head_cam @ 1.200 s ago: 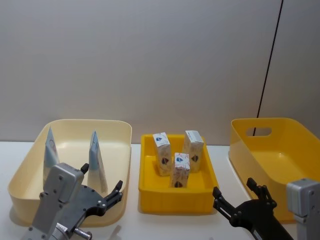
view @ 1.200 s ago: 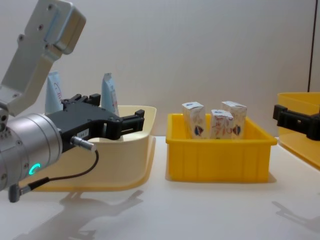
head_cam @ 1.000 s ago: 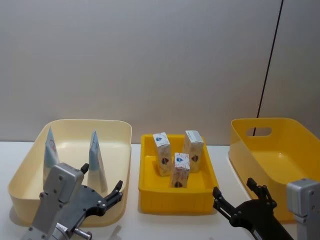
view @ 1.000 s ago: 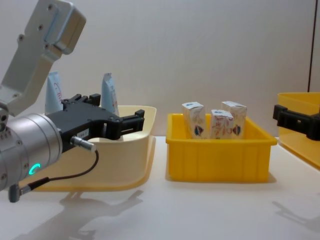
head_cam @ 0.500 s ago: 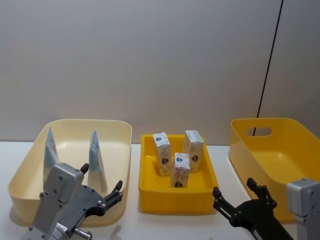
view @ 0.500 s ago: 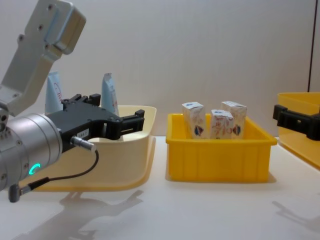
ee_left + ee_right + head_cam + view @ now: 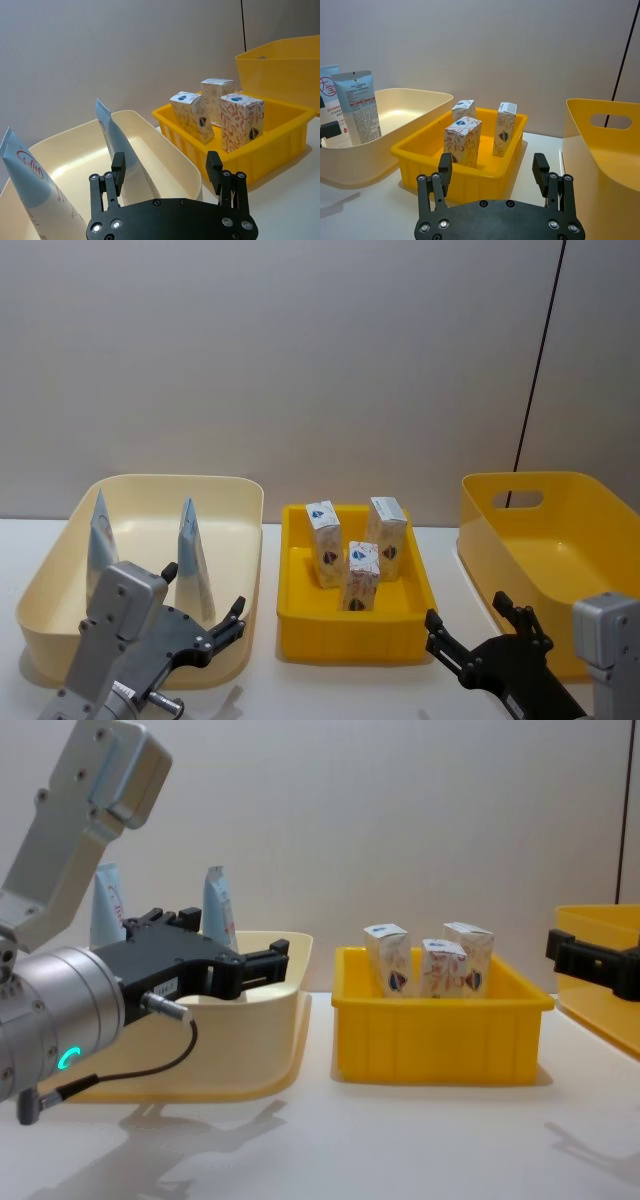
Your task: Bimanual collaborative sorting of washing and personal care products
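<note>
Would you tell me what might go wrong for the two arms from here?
The cartons stand close together in the yellow tray, so the open right gripper may topple a neighbour. The nearer tube stands on end in the cream bin beyond the left gripper; a nudge could tip it.

The left gripper (image 7: 203, 588) hovers low at the front left, jaws spread wide; the right gripper (image 7: 466, 610) hovers low at the front right, jaws equally spread.

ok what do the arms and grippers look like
The left gripper and right gripper are black, two short fingers on a flat plate dotted with silver screws. The left arm and right arm are silver-grey and boxy; the left wrist is round, with a cyan light ring and a thin black cable.
</note>
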Controlling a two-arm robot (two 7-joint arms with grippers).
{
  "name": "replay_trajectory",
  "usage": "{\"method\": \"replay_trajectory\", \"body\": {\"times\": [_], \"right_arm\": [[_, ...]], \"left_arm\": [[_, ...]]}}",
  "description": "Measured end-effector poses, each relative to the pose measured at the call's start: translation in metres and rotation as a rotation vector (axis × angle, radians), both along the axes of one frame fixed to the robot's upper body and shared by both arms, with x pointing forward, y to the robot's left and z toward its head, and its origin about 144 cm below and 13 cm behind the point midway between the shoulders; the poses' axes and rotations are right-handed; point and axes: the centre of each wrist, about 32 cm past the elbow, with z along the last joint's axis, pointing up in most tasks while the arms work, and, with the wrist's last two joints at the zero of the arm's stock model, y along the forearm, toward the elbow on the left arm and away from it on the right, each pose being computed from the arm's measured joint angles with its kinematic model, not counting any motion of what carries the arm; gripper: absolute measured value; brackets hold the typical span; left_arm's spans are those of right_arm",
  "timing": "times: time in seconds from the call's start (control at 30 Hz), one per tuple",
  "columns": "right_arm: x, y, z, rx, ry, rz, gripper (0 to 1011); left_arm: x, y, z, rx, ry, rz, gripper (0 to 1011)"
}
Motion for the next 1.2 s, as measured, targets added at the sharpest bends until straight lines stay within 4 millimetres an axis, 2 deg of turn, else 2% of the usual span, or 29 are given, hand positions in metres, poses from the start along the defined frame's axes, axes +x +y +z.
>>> {"method": "replay_trajectory", "body": {"times": [0.8, 1.2], "right_arm": [[0.0000, 0.0000, 0.0000, 0.000, 0.000, 0.000, 1001], [0.0000, 0.0000, 0.0000, 0.000, 0.000, 0.000, 1001]], "left_arm": [[0.0003, 0.0008, 0.0006, -0.005, 0.003, 0.003, 1003], [0.0052, 0.0058, 0.0094, -0.099, 0.064, 0.031, 1003]]}}
